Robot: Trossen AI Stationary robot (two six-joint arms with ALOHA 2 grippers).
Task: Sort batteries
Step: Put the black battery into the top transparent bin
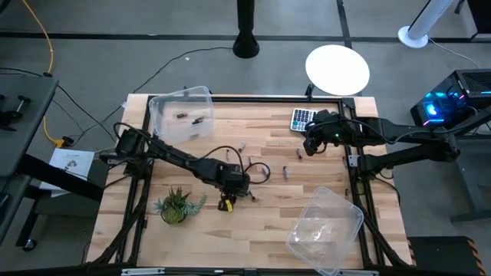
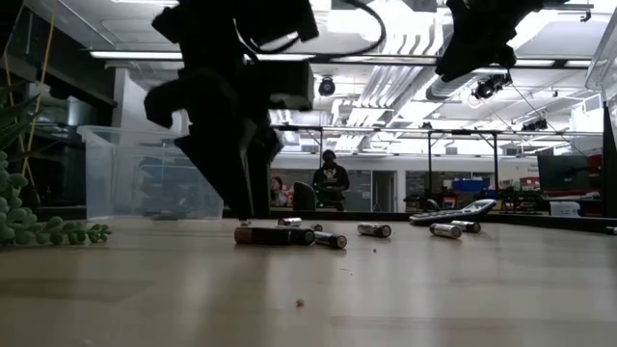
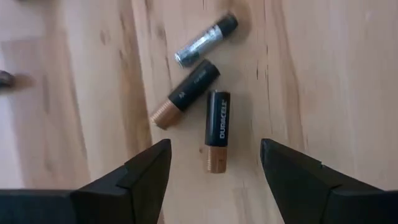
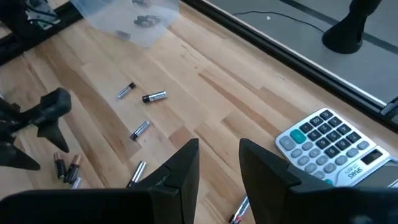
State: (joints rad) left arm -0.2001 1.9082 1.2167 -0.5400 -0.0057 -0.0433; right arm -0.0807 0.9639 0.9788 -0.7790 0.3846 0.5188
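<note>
Three batteries lie on the wood under my left gripper (image 3: 214, 168): a black-and-copper one (image 3: 217, 130), a second like it (image 3: 185, 94) and a silvery one (image 3: 205, 40). That gripper (image 1: 230, 186) is open and points down at mid-table, its fingers standing either side of the nearest battery. More batteries (image 4: 139, 129) lie scattered between the arms, seen in a row in the low view (image 2: 374, 229). My right gripper (image 4: 219, 165) is open and hovers high (image 1: 311, 143) beside the grey calculator (image 1: 301, 119).
A clear bin (image 1: 180, 113) at the far left holds a few batteries. A second clear bin (image 1: 326, 225) sits at the near right. A small green plant (image 1: 175, 205) stands near the left arm. The left arm's own black cable (image 1: 257, 170) loops by the left gripper.
</note>
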